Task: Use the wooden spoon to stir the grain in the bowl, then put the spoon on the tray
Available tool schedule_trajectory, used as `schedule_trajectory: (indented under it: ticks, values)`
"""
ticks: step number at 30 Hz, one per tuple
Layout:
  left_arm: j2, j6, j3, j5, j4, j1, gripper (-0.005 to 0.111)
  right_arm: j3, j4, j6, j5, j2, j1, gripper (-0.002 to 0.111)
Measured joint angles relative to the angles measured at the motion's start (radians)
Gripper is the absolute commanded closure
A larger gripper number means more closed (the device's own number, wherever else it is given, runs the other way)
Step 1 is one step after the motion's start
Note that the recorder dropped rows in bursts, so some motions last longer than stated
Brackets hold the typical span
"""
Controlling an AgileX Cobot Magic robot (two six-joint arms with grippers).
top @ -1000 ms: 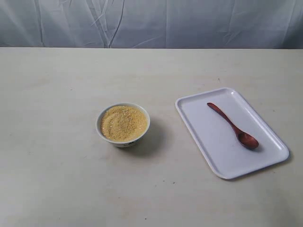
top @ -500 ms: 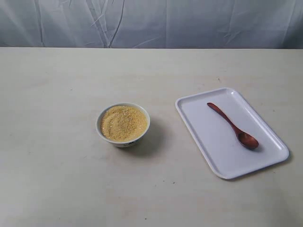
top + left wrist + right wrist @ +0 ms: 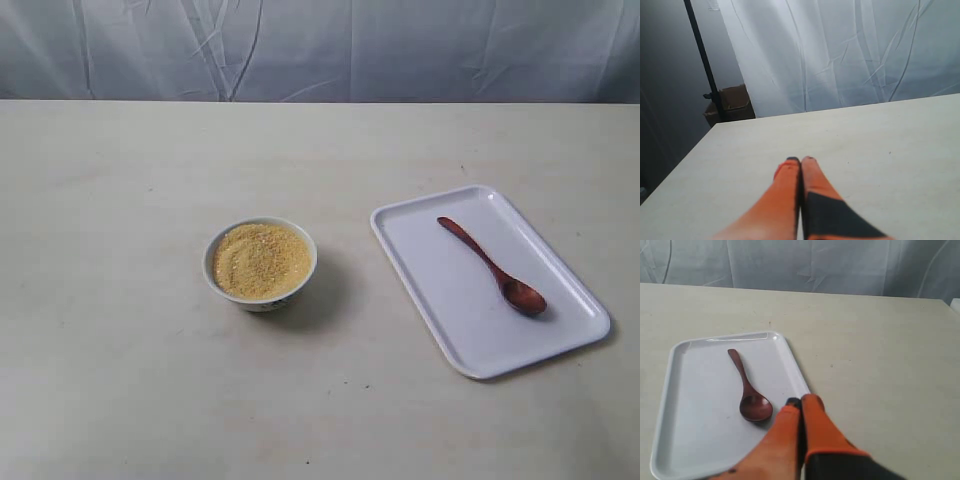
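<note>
Across the last second nothing stirred in the exterior view: the wooden spoon (image 3: pixel 492 266) lay flat on the tray (image 3: pixel 440 300), scoop toward the near end, touched by nothing; the bowl (image 3: pixel 262 301) stood well apart to the tray's left on the table (image 3: pixel 150 200), the grain (image 3: pixel 260 260) filling it close to the rim. Neither arm showed there. The left gripper (image 3: pixel 800 161) hung over bare table with its jaws pressed together; the right gripper (image 3: pixel 802 402) was likewise closed and empty, poised by the tray's edge near the spoon. That stillness read as a pause between steps. Whether the stirring was done or not yet begun, I could not tell.
</note>
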Motion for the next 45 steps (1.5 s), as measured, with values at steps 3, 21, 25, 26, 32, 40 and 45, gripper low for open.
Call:
schedule_trajectory:
  ticks: [3,21,25,26,32,40,45]
  values:
    - [0.0,0.0,0.0,0.0,0.0,0.0,0.107,0.0,0.0,0.002,0.0,0.0,0.0,0.108]
    - [0.0,0.0,0.09,-0.027,-0.094,0.0,0.107,0.0,0.004,0.002,-0.002,0.0,0.0,0.108]
    - [0.0,0.0,0.09,-0.026,-0.096,0.0,0.107,0.0,0.004,0.002,-0.002,0.0,0.0,0.108]
    - [0.0,0.0,0.09,-0.026,-0.1,0.0,0.107,0.0,0.004,0.002,-0.002,0.0,0.0,0.108]
    - [0.0,0.0,0.09,-0.026,-0.103,0.0,0.107,0.0,0.006,0.002,-0.002,0.0,0.0,0.108]
    - [0.0,0.0,0.09,-0.026,-0.103,0.0,0.107,0.0,0.006,0.002,-0.002,0.0,0.0,0.108]
    - [0.0,0.0,0.09,-0.026,-0.103,0.0,0.107,0.0,0.006,0.002,-0.002,0.0,0.0,0.108]
